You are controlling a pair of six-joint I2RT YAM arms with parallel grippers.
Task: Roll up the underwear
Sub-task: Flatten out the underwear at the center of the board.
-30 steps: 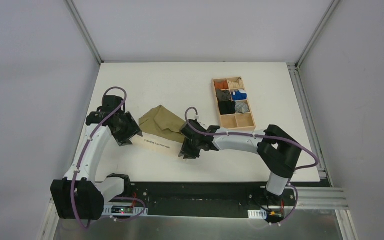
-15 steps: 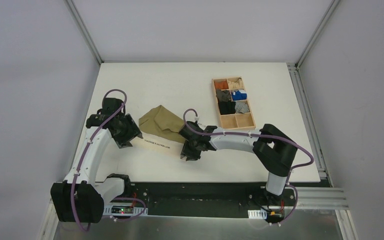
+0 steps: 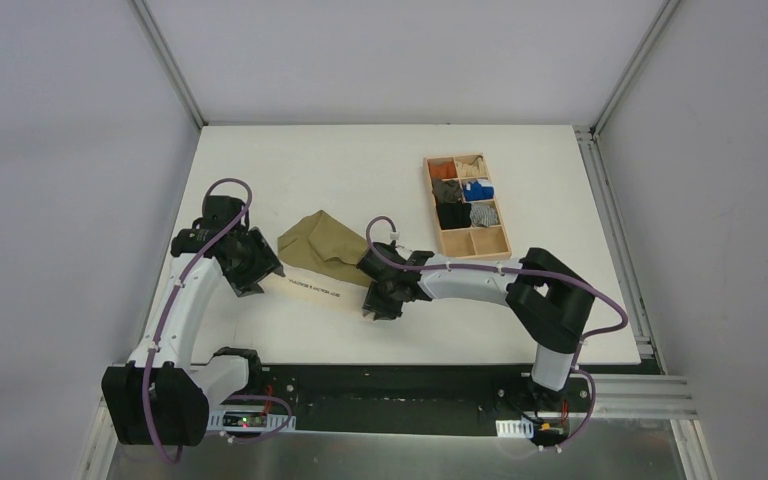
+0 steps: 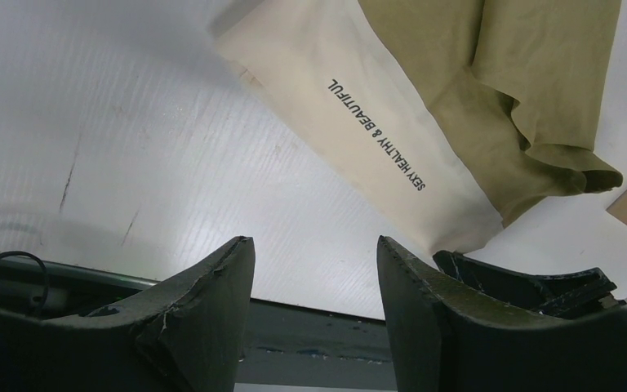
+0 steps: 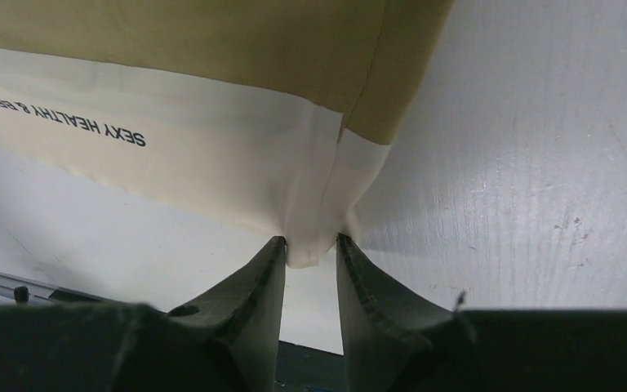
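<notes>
Right hand [image 5: 310,245] slightly leftward; underwear [image 3: 325,252] crosswise

Low in the frame's centre, the right gripper [image 5: 310,245] straddles a corner of the underwear's [image 5: 212,41] cream waistband [image 5: 212,155]. Dark lettering [image 5: 90,126] runs at left, and white table [image 5: 539,163] fills the right.

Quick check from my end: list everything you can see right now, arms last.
olive-khaki fabric underwear with cream lettered waistband: one, table centre-left, between the arms.
light wooden compartment tray: one, table's far right.
small fabric bundles: six, orange, cream, grey, blue, black, striped, in the tray's farther compartments.
white table: one, under everything.
left arm's fingers: black, open, empty, by the waistband's left end.
right arm's fingers: black, part open around the waistband's right corner.
</notes>
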